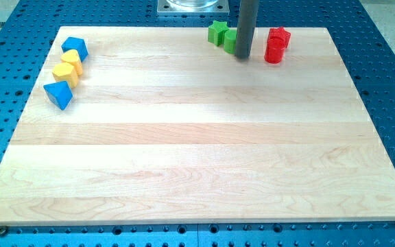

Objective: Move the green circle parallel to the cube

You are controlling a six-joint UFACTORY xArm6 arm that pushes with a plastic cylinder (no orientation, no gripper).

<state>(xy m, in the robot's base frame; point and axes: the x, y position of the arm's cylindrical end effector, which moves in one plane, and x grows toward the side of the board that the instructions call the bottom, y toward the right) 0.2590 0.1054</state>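
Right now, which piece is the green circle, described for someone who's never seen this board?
Look along the wooden board's top edge, right of centre, where the dark rod comes down. The green circle sits just behind my tip, half hidden by the rod. It lies between a green star and two red blocks.

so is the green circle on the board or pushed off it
On the board. The green circle sits near the wooden board's top edge, partly hidden behind my tip, right of the green star.
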